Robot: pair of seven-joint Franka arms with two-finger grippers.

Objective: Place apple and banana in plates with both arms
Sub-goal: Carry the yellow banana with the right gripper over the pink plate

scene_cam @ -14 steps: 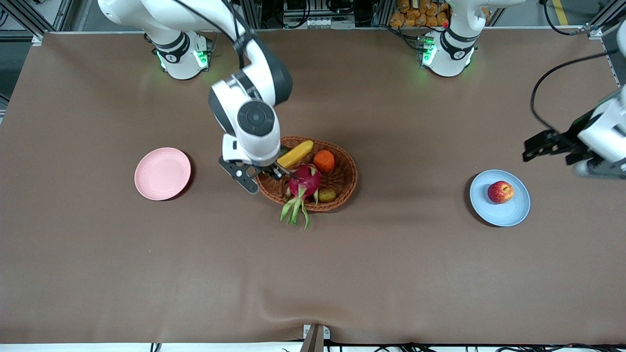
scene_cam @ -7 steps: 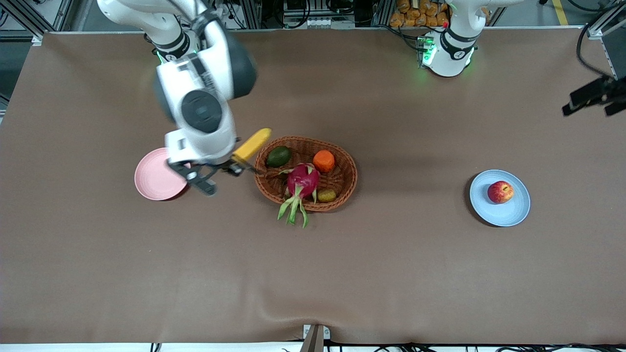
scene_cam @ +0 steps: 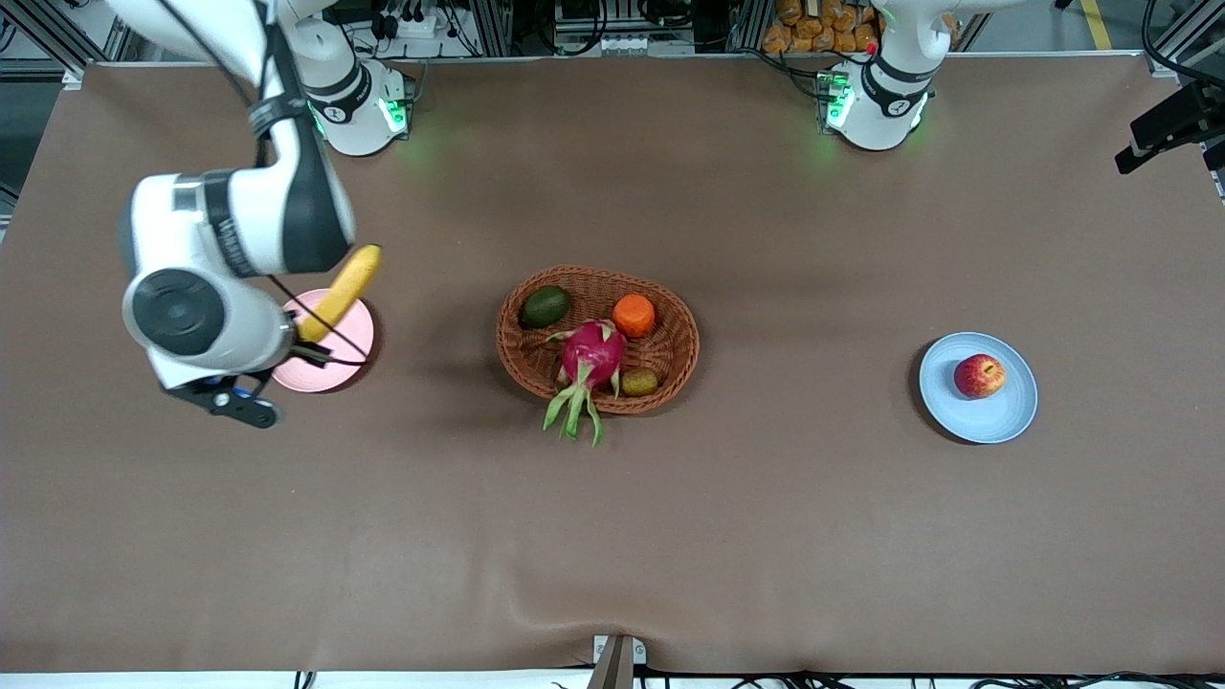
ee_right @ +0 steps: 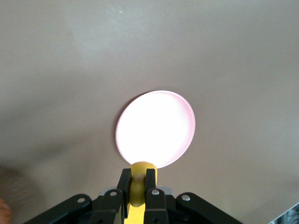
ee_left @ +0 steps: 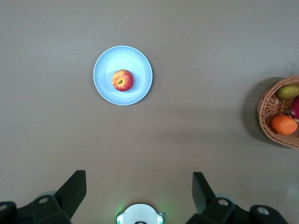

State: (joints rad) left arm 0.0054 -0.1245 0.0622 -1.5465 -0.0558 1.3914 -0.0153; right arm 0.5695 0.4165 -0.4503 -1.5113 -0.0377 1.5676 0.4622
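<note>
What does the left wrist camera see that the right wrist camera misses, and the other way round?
Only the left wrist view shows the apple lying on the blue plate, and the left gripper open and empty, high over bare table.

Only the right wrist view shows the pink plate, nothing on it yet, and the right gripper shut on the banana, held over that plate's edge.

Both share just the brown table and part of the wicker basket.
</note>
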